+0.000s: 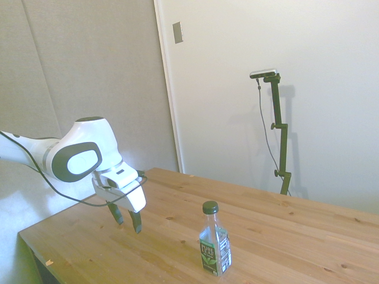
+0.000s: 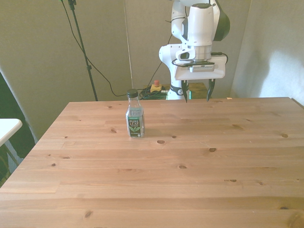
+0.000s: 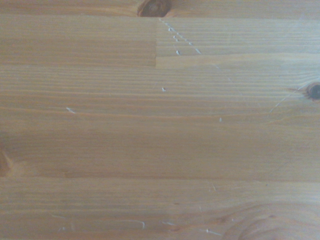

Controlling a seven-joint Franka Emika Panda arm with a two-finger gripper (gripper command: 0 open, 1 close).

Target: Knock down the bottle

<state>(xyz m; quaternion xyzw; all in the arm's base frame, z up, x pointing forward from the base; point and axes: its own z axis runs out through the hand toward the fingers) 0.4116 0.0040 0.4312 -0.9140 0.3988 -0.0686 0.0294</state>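
On bench: Pure Leaf bottle, upright.
End effector: spread wide, empty, well apart from bottle.

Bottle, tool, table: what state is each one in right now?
Bottle: standing upright on the table, cap on, nothing touching it.
Tool: open, empty, held just above the table, apart from the bottle, on the front view's right of it.
Table: wooden, with only the bottle standing on it.
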